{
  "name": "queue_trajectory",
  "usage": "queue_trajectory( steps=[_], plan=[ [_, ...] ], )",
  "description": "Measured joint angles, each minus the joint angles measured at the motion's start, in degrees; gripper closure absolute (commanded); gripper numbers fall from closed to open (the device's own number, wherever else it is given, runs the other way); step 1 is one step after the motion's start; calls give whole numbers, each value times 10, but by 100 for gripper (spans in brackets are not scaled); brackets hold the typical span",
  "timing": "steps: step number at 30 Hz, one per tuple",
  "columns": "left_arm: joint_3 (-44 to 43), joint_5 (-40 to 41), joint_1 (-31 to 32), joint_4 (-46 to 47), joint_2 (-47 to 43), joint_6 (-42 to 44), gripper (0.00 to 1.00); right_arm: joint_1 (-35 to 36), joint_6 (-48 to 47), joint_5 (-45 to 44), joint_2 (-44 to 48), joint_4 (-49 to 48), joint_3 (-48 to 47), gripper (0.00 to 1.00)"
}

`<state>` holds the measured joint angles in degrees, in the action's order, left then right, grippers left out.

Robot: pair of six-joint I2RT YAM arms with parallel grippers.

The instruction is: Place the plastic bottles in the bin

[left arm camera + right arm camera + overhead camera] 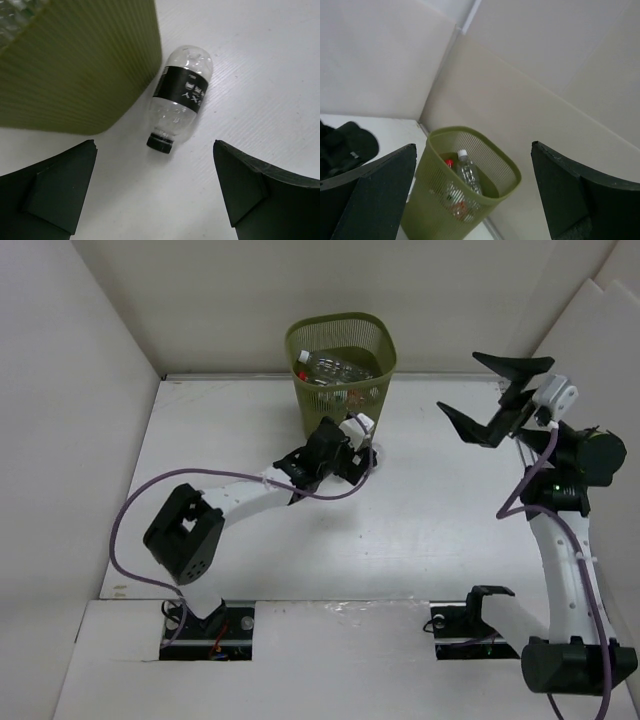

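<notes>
A black-labelled bottle (179,100) lies on its side on the white table (430,530), its black cap toward the left wrist camera, just beside the wall of the olive-green bin (340,365). Other clear bottles (335,368) lie inside the bin, one white-capped and one red-capped. The left gripper (154,147) hangs over the lying bottle, fingers spread wide and holding nothing. The right gripper (460,382) is raised off to the bin's right, likewise wide apart and empty.

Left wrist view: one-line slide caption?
Open left pincer over a black-labelled plastic bottle lying on its side beside the olive-green bin.
</notes>
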<state>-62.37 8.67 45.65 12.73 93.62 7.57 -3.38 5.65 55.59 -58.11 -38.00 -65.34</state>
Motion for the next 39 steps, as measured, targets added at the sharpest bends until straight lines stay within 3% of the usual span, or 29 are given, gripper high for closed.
queue_trajectory(
  steps=[5, 11, 21, 33, 36, 38, 39],
  plan=[
    [-87, -101, -30, 0, 91, 16, 2, -12, -39, 6, 42, 62, 47, 0],
    [-128, -160, -45, -3, 163, 23, 5, -18, -55, 13, 45, 110, 61, 0],
    [-128, -181, -45, -32, 211, 24, 7, -19, -61, 29, 78, 117, 61, 0],
    [-148, -188, -52, -46, 255, 19, 17, -19, -61, 32, 94, 121, 62, 0],
    [-154, -187, -53, -45, 260, 12, 24, -19, -62, 32, 99, 120, 62, 0],
    [-156, -184, -53, -43, 262, 8, 53, -19, -63, 33, 101, 122, 62, 0],
    [-157, -183, -53, -43, 262, 6, 53, -19, -63, 33, 101, 122, 62, 0]
  ],
)
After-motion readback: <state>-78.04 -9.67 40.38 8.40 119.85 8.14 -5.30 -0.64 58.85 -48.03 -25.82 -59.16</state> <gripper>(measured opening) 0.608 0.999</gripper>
